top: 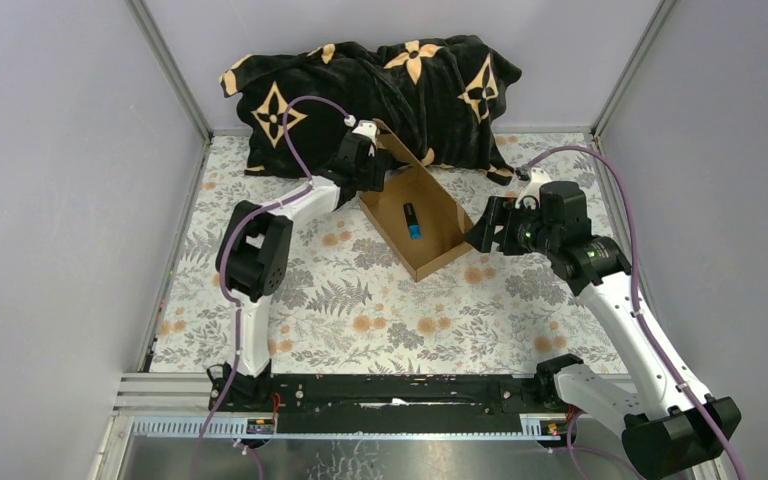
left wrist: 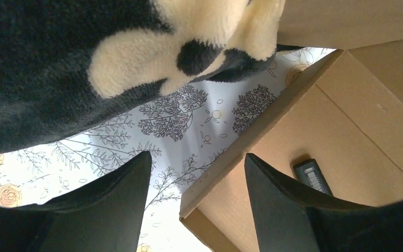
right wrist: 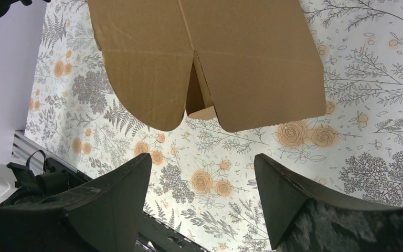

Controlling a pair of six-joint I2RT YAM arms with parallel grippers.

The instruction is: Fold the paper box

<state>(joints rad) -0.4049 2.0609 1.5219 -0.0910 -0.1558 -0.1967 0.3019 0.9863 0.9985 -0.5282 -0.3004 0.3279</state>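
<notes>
The paper box point(top: 415, 215) is an open brown cardboard tray lying at an angle in the middle of the table. A small black and blue object point(top: 411, 222) lies inside it. My left gripper point(top: 376, 172) is open at the box's far left corner. In the left wrist view the left gripper point(left wrist: 198, 156) straddles the box wall point(left wrist: 252, 142), one finger outside and one inside, near the black object point(left wrist: 313, 176). My right gripper point(top: 476, 236) is open and empty just off the box's right side. In the right wrist view the right gripper point(right wrist: 202, 163) is short of the box's rounded flaps point(right wrist: 204, 58).
A black blanket with tan flower shapes point(top: 380, 90) is bunched at the back, touching the box's far end, and it fills the upper left of the left wrist view point(left wrist: 57, 63). A floral cloth point(top: 360, 300) covers the table. A black rail point(top: 390, 390) runs along the near edge.
</notes>
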